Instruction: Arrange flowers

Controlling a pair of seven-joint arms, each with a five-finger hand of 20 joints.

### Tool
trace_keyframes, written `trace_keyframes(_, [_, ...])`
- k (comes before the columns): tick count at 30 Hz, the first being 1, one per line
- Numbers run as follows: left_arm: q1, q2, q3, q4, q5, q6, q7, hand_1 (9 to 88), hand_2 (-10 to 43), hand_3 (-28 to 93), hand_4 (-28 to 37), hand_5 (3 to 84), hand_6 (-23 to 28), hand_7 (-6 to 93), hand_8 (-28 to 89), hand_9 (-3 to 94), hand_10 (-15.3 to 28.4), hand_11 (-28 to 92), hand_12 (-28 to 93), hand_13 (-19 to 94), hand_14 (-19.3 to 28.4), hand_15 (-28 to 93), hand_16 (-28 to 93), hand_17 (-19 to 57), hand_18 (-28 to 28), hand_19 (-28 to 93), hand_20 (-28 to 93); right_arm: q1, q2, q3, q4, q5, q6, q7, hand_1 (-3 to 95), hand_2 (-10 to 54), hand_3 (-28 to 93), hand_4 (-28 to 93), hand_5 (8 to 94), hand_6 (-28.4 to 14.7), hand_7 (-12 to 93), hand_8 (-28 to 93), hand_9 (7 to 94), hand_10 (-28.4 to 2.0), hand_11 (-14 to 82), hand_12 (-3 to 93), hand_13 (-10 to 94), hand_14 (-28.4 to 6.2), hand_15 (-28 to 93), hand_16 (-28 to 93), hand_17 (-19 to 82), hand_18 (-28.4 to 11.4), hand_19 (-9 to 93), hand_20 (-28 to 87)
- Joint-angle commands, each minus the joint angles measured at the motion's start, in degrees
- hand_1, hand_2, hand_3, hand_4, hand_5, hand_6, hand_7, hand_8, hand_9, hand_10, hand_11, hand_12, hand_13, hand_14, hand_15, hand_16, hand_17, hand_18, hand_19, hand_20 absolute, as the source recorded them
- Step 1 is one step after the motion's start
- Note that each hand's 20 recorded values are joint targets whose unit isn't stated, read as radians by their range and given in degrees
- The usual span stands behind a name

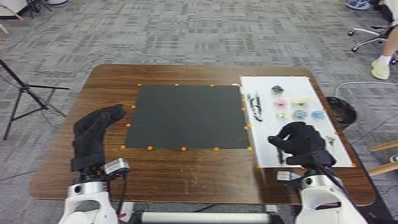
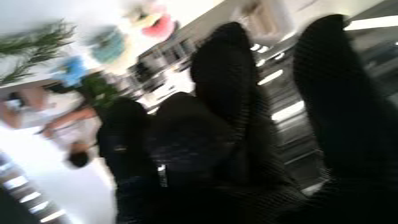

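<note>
Desk (image 1: 187, 172) carries flowers (image 1: 299, 114) at right; right hand (image 1: 303, 141) almost closed nearby. Next: align, then pinch one.

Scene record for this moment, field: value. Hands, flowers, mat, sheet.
left_hand: left hand almost closed, over the table's left side
right_hand: right hand almost closed, over the near part of the white sheet
flowers: small flowers in pink, pale yellow and blue, on the sheet beyond the right hand
mat: dark mat left of the sheet
</note>
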Motion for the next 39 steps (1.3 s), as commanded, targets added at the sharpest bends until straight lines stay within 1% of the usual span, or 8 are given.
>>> trace_keyframes(1, [2.49, -0.45, 1.93, -0.82, -1.2, -0.31, -0.85, 28.7, -1.2, 68, -19.3, 59.5, 2.9, 19.6, -7, 56.6, 14.4, 25, 15, 46, 17.9, 28, 2, 13.6, 13.5, 24, 30, 5.34, 2.92, -0.71, 3.08, 0.13, -2.21, 1.07, 45.6, -9.5, 55, -13, 65.9, -2.4, 33, 17, 79.7, -11.7, 44.2, 39.4, 87, -3.9, 64, 39, 58, -17.0, 93, 61])
trace_keyframes(7, [2.47, -0.22, 1.97, -0.9, -1.06, -0.69, -0.92, 28.6, -1.2, 68, -19.4, 59.5, 2.9, 19.6, -7, 56.6, 14.5, 25, 15, 46, 17.9, 28, 2, 13.7, 13.5, 24, 30, 6.65, 3.28, -0.87, 5.25, -0.29, -8.47, 3.16, 46.5, -9.5, 54, -12, 65.8, -2.4, 32, 19, 79.7, -11.6, 44.0, 39.6, 87, -3.6, 64, 39, 58, -16.4, 93, 60])
trace_keyframes(24, [3.39, -0.45, 1.42, -1.52, -0.95, -1.38, -1.52, 28.6, -1.0, 67, -19.0, 58.9, 2.9, 19.4, -7, 56.3, 14.5, 25, 15, 46, 18.1, 28, 2, 13.7, 13.6, 24, 30, 7.85, 3.09, -1.84, 9.18, -1.42, -16.98, 7.28, 48.4, -9.5, 55, -12, 60.6, -3.3, 36, 19, 78.9, -11.9, 44.7, 41.1, 89, -3.0, 63, 39, 60, -15.7, 93, 59])
trace_keyframes(29, [3.49, -0.68, 1.28, -1.58, -0.85, -1.77, -1.68, 28.5, -1.1, 67, -18.8, 58.8, 2.9, 19.4, -7, 56.2, 14.4, 25, 15, 46, 18.1, 28, 2, 13.7, 13.5, 24, 30, 7.15, 1.9, -1.94, 8.07, 1.27, -20.76, 8.53, 57.4, -9.5, 47, -7, 57.6, -3.3, 37, 26, 78.4, -11.0, 36.7, 56.1, 89, -2.8, 62, 40, 60, -14.8, 93, 58])
trace_keyframes(30, [3.34, -0.73, 1.35, -1.5, -0.85, -1.7, -1.68, 28.5, -1.0, 67, -18.8, 58.8, 2.9, 19.4, -7, 56.2, 14.5, 25, 15, 46, 18.2, 28, 2, 13.7, 13.5, 24, 30, 6.93, 1.75, -2.03, 7.82, 1.76, -21.44, 8.62, 60.2, -9.5, 44, -4, 56.9, -3.4, 37, 27, 78.8, -10.6, 34.3, 58.7, 89, -2.6, 62, 41, 60, -14.6, 93, 58])
trace_keyframes(33, [3.38, -0.86, 1.25, -1.46, -0.83, -1.93, -1.81, 28.6, -1.1, 67, -18.9, 58.8, 3.0, 19.3, -7, 56.1, 14.5, 25, 15, 46, 18.2, 28, 2, 13.7, 13.6, 24, 30, 6.33, 1.41, -2.68, 7.72, 2.25, -22.14, 8.56, 86.9, -9.5, -20, 38, 55.5, -3.4, 38, 28, 80.1, -9.5, 27.8, 64.0, 89, -2.4, 61, 41, 60, -14.4, 93, 57])
trace_keyframes(35, [3.25, -0.94, 1.29, -1.42, -0.78, -2.06, -1.96, 28.6, -1.1, 67, -18.9, 58.7, 3.0, 19.3, -7, 56.1, 14.5, 25, 15, 46, 18.2, 28, 2, 13.7, 13.6, 24, 30, 6.26, 1.22, -3.02, 7.94, 3.45, -21.65, 8.94, 91.5, -9.5, -28, 45, 55.0, -3.4, 40, 28, 80.5, -9.5, 26.1, 65.2, 89, -2.4, 61, 41, 60, -14.1, 93, 56])
trace_keyframes(39, [3.44, -0.9, 1.26, -1.46, -0.83, -2.06, -2.03, 28.6, -1.0, 67, -19.0, 58.7, 3.0, 19.3, -7, 56.0, 14.7, 25, 15, 46, 18.1, 28, 2, 13.7, 13.6, 24, 30, 6.09, 0.96, -2.82, 8.42, 5.52, -18.17, 8.65, 91.6, -9.5, -25, 48, 61.8, -3.2, 36, 28, 84.3, -9.4, 22.7, 61.3, 90, -2.2, 59, 39, 61, -12.9, 93, 52])
